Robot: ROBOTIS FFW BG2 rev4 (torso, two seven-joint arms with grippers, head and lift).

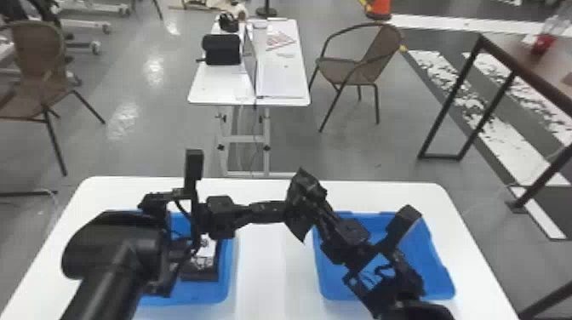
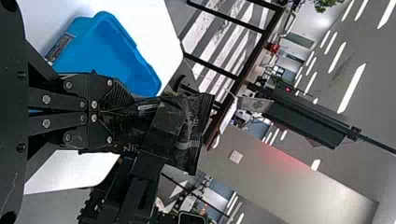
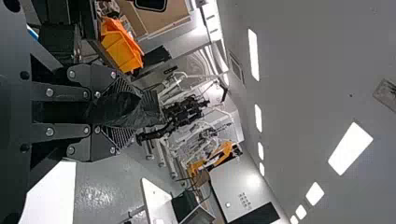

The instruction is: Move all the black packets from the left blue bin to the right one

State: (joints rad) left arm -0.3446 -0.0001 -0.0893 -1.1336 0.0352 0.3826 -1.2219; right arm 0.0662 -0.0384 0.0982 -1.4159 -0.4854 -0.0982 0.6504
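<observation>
In the head view my left gripper [image 1: 272, 207] is shut on a black packet [image 1: 303, 200] held above the table between the bins. My right gripper [image 1: 330, 215] meets that packet from the right. The left wrist view has the left gripper [image 2: 119, 112] pinching the packet [image 2: 187, 133], which sticks out beyond its tips. In the right wrist view the right gripper [image 3: 135, 113] is nearly shut, its fingers pinching the packet's dark end [image 3: 114, 108]. Another black packet [image 1: 200, 272] with a white label lies in the left blue bin [image 1: 227, 287], partly covered by the left arm.
The right blue bin [image 1: 440, 276] sits under the right arm, which hides part of its inside. Both bins stand on a white table [image 1: 261, 272]. Farther back are a second white table [image 1: 208, 89] and a brown chair [image 1: 344, 70].
</observation>
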